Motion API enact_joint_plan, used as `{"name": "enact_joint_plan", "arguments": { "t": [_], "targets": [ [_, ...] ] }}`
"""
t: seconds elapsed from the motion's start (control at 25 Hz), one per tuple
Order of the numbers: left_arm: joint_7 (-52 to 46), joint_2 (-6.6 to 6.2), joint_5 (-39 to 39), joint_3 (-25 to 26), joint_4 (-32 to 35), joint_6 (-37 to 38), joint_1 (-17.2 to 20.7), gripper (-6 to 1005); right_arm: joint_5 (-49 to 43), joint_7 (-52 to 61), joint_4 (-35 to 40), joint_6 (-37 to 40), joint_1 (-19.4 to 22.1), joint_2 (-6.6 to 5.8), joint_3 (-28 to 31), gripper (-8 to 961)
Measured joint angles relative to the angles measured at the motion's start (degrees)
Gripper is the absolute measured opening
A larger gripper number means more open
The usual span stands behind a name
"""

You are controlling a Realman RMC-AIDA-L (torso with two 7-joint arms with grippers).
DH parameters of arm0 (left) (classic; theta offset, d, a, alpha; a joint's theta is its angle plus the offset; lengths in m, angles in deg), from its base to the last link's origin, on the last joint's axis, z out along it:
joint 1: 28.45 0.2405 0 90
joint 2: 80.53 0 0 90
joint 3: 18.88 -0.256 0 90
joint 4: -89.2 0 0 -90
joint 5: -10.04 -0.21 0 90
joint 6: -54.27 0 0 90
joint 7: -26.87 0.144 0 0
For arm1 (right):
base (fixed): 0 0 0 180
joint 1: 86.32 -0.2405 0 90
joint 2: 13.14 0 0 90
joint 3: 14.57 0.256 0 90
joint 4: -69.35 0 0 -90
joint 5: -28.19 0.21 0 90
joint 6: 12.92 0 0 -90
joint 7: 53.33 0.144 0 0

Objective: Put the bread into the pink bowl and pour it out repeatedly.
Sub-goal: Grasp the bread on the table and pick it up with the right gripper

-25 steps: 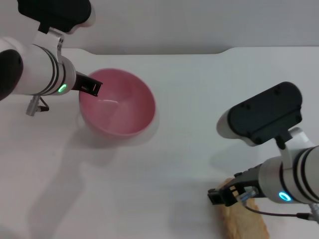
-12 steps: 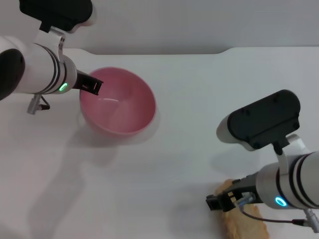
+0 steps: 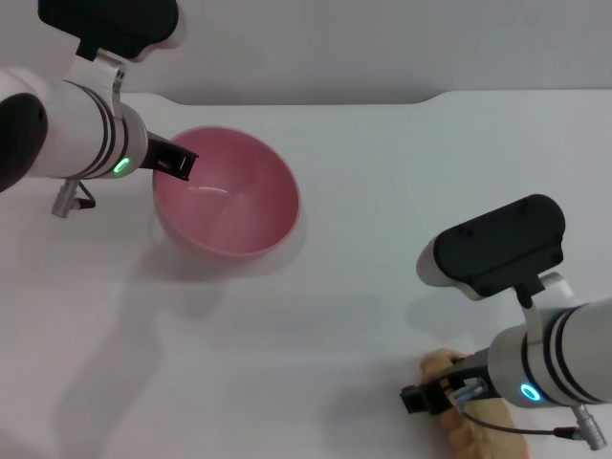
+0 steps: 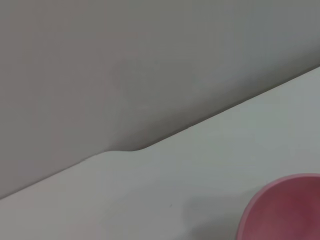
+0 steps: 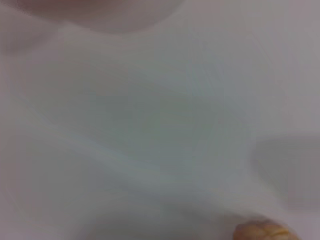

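The right pincer [image 3: 418, 399] is low at the bread [image 3: 478, 432] on the table [image 3: 382, 172], grasp unclear, while the left pincer [image 3: 179, 164] clenches the pink bowl [image 3: 229, 196] rim

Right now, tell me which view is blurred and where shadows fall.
Right wrist view: smeared soft, only the bread tip readable at the edge. Head view: sharp, soft arm shadows on the table, faint glare inside the pink bowl. Left wrist view: clear, a dim shadow beside the bowl.
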Motion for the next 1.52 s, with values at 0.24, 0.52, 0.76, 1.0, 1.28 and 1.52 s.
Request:
{"name": "enact_joint_plan", "arguments": {
  "t": [0.24,0.52,0.76,1.0,1.28,1.52],
  "targets": [
    [0.1,0.00,0.0,0.0,0.2,0.1,-0.1,41,2.2,-2.7,-2.2,-0.7,-2.7,-0.51,-1.1,686],
    [0.1,0.00,0.1,-0.5,0.3,0.3,-0.1,41,0.4,-3.3,1.2,-2.5,-2.7,-0.40,-1.4,626],
    [0.2,0.00,0.4,-0.5,0.1,0.6,-0.2,41,-5.4,-3.7,10.4,-6.0,-3.2,-0.44,-0.1,579],
    [0.2,0.09,0.5,-1.0,0.0,1.1,-0.2,41,-8.0,-5.2,15.3,-7.0,-5.7,-0.47,2.9,409],
    [0.2,0.25,1.7,-2.5,0.1,1.3,-0.2,41,-11.0,-5.8,20.2,-5.6,-8.6,-0.44,4.4,329],
    [0.2,0.28,3.8,-3.7,0.6,1.9,-0.2,41,-17.6,-6.2,21.2,0.1,-10.9,-0.46,4.2,290]
  ]
}}
